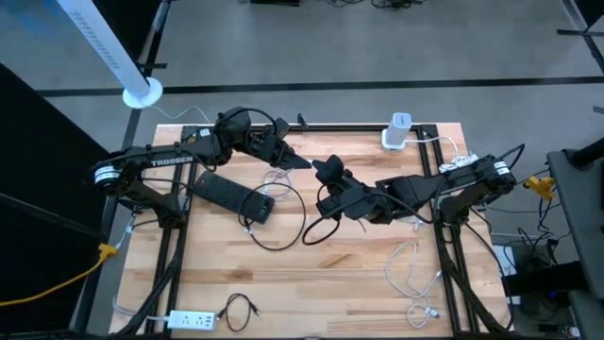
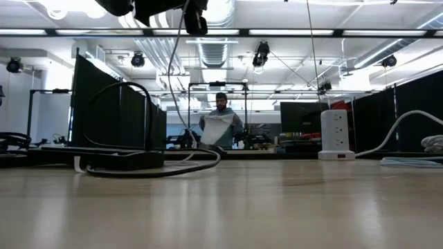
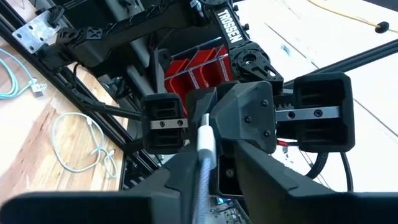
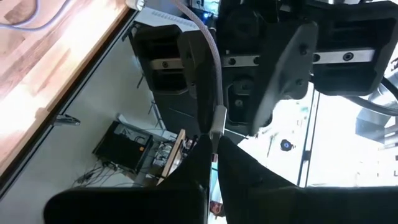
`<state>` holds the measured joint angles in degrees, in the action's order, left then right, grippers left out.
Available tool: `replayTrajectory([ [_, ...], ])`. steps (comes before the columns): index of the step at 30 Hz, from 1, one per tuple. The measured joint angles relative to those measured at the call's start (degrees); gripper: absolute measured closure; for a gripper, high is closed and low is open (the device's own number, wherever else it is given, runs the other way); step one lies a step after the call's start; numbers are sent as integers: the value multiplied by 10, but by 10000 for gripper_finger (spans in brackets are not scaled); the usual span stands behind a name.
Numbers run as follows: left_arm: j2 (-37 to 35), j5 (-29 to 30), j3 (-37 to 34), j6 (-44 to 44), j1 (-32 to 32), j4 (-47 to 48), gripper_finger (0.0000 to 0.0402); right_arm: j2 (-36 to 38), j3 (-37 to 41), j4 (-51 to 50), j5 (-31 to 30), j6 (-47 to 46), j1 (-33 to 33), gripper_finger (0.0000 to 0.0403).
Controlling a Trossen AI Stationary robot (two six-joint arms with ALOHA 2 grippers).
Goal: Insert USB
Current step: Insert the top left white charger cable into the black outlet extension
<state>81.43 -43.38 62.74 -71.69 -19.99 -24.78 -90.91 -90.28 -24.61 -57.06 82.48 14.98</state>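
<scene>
A grey braided USB cable [image 3: 200, 180] ends in a white plug [image 3: 206, 138] with a silver tip [image 4: 216, 124]. Both grippers meet nose to nose high above the middle of the table. My right gripper [image 4: 212, 146] [image 1: 323, 170] is shut on the plug's end. My left gripper [image 3: 211, 157] [image 1: 300, 161] faces it with its fingers a little apart, and the cable runs between them just behind the plug. From the left gripper the cable hangs down [image 2: 173, 83] to a loop on the table [image 1: 283, 222]. My left gripper has the cable running lengthwise between its two fingers, close to one finger [image 4: 194, 62]; whether it touches that finger I cannot tell. My right gripper pinches the plug's silver tip [image 4: 216, 127] between its two fingers, coming roughly level from the table's right side, along the plug. The plug is held clear of the table, and the cable leads away toward the left gripper.
A black power strip [image 1: 231, 195] lies on the table left of centre. A white charging tower [image 1: 398, 132] [image 2: 335, 135] stands at the far edge. White cables [image 1: 406, 274] lie at the near right, a white strip [image 1: 193, 321] and a black cable [image 1: 241, 307] at the near left. A person [image 2: 221, 124] stands behind the table.
</scene>
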Motion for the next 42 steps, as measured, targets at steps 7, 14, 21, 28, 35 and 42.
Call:
replayTrajectory([
  [7,0,7,0,-10,0,-1,220,-1,0,-2,1,0,0,402],
  [14,0,20,0,-19,0,4,242,-1,0,-1,1,0,0,402],
  [21,0,20,-2,-3,0,8,344,-1,0,4,0,0,0,402],
  [28,0,26,-2,5,-3,8,384,-1,0,4,-3,0,0,402],
  [35,0,18,-2,-2,-5,7,352,0,0,3,1,0,0,402],
  [42,0,14,-2,0,-10,6,321,4,1,2,3,1,0,402],
])
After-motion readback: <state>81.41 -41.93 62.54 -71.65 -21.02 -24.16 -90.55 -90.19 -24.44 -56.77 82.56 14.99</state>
